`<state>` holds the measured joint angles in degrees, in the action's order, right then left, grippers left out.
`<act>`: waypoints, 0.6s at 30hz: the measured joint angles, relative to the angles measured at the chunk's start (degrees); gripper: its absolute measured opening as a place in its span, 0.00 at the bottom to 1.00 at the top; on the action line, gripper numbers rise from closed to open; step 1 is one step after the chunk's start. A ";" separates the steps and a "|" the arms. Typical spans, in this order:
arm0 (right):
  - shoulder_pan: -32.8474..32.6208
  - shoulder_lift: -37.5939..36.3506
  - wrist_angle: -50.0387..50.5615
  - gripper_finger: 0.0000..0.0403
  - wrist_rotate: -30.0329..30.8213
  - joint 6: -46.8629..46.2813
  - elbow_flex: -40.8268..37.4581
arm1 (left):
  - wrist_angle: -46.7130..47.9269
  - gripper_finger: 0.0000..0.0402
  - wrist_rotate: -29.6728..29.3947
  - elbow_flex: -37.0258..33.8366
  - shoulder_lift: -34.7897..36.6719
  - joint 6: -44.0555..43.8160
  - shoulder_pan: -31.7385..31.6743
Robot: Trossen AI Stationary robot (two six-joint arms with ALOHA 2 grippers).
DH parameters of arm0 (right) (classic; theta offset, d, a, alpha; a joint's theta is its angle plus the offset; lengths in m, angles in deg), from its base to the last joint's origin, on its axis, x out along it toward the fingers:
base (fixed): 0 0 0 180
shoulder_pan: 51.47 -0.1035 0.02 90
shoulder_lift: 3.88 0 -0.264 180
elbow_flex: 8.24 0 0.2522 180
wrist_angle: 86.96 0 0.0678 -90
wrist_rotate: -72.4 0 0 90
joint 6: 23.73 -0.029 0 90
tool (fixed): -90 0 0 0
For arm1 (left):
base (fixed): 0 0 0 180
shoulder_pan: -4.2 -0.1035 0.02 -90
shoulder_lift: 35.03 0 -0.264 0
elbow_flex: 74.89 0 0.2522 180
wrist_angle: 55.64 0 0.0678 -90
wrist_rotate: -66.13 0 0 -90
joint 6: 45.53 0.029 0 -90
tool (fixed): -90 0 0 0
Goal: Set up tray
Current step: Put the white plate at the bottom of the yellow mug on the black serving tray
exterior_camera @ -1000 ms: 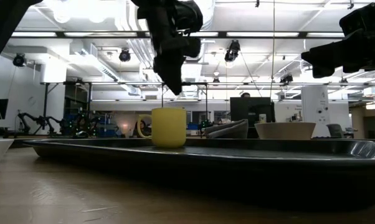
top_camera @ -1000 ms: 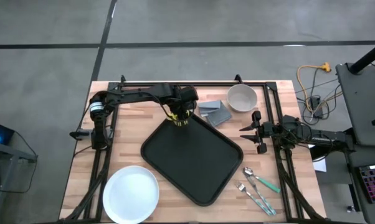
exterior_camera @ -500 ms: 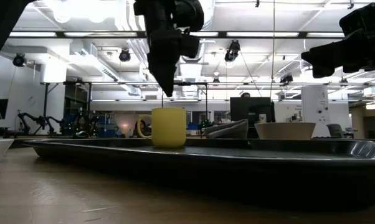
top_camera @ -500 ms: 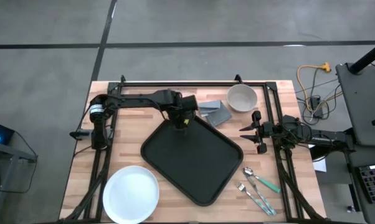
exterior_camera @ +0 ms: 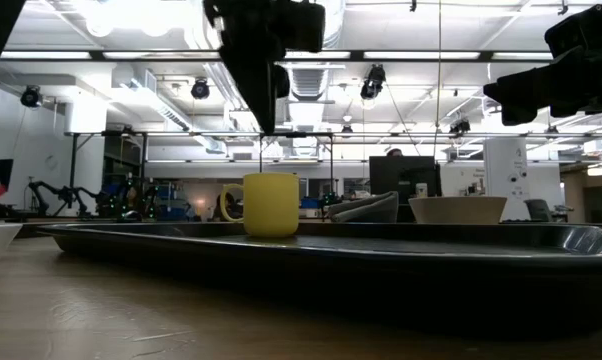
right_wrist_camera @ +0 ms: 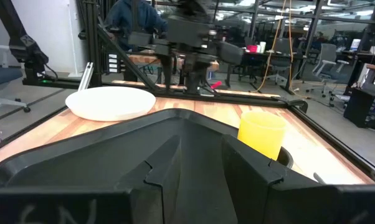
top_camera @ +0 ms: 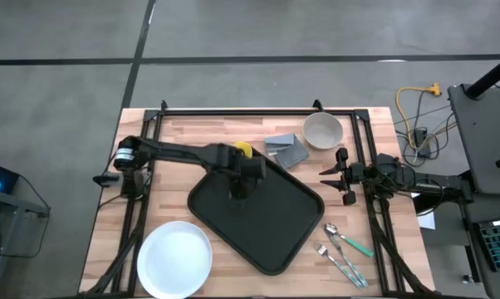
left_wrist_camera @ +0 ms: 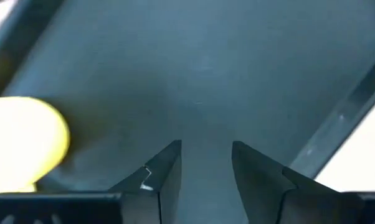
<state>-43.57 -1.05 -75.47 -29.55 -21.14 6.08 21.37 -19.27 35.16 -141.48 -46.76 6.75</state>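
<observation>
High view: tray [top_camera: 267,220] lies skewed at desk [top_camera: 175,137] centre, nothing but the yellow cup on its bed yet. Left hand [top_camera: 237,189] hangs over the tray's 11 o'clock corner, empty. Yellow cup [top_camera: 243,149] sits just inside that corner at 12 o'clock. Grey cloth [top_camera: 286,149] and bowl [top_camera: 322,129] at tray's 1 o'clock, white plate [top_camera: 174,258] at 8 o'clock, cutlery [top_camera: 345,251] at 4 o'clock; all parked around the tray, prob. waiting to be loaded. Right hand [top_camera: 346,176] waits at 3 o'clock, by desk edge.

Low view: cup seen past the tray rim; left arm's dark bulk directly above it.

Left wrist: fingers [left_wrist_camera: 164,178] apart w/ clear gap, holding nothing, over tray bed; cup at frame edge.

Right wrist: fingers [right_wrist_camera: 169,168] slightly parted, released, facing tray, cup, plate. People in the room behind.
</observation>
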 joint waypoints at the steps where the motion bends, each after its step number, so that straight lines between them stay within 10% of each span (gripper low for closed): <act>1: 0.00 0.00 0.01 0.27 0.01 0.00 0.00 | 0.00 0.31 0.00 0.02 0.00 0.00 0.84; 18: 0.00 0.00 0.01 0.27 0.01 0.00 0.00 | 1.92 0.31 -0.04 -0.04 0.00 -7.86 12.90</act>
<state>-43.57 -1.05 -75.47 -29.54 -21.14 6.08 23.29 -19.31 35.12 -141.48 -54.63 19.66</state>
